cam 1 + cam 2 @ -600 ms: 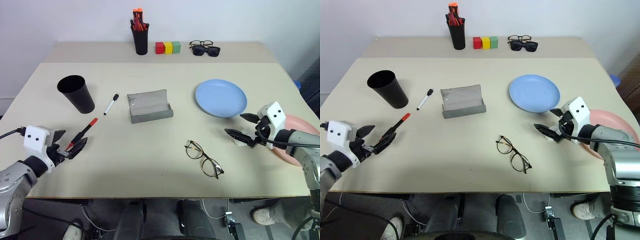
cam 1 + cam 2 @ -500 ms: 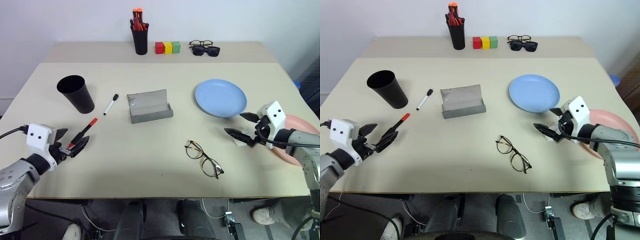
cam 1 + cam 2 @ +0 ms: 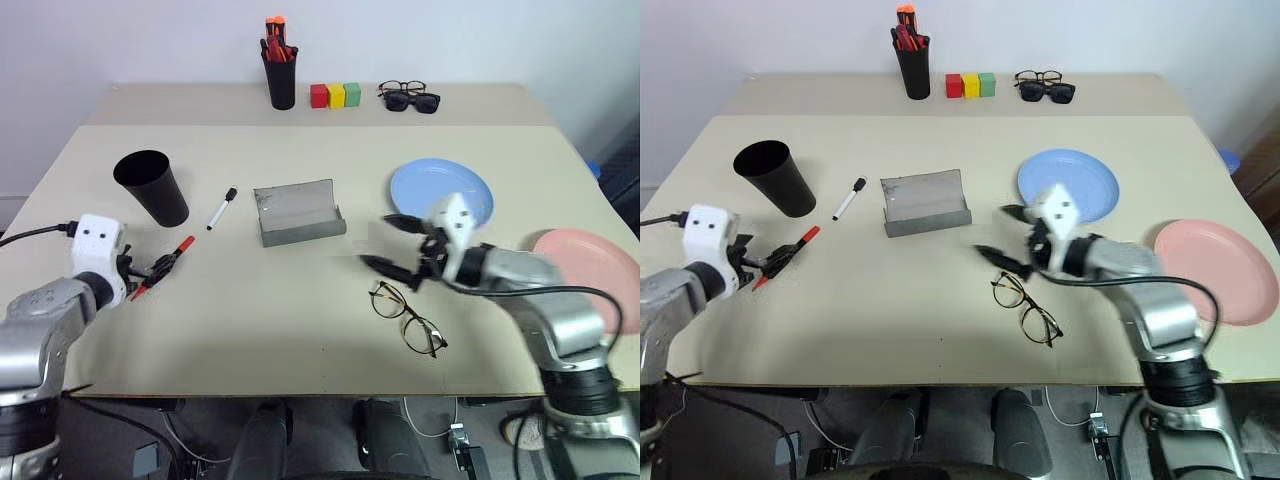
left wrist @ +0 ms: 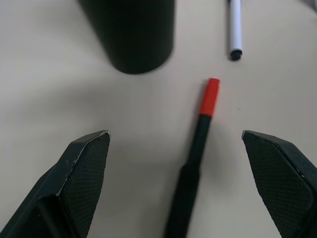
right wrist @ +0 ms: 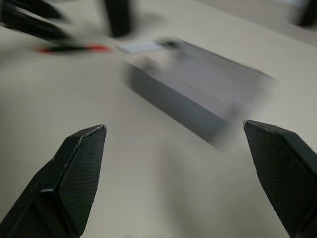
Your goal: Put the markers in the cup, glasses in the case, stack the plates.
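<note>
Plastic, light and slick, the red-capped marker [image 4: 198, 148] lies at five o'clock of the cup [image 3: 152, 187]; we'd pinch its stiff barrel mid-length, left gripper [image 3: 155, 272] wide, empty.

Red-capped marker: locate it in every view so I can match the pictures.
Left eye view: red-capped marker, by the left gripper.
Right eye view, same spot.
Left wrist view, between the open fingers.
Right wrist view: blurred streak.
Shared landmark: the black cup.
</note>
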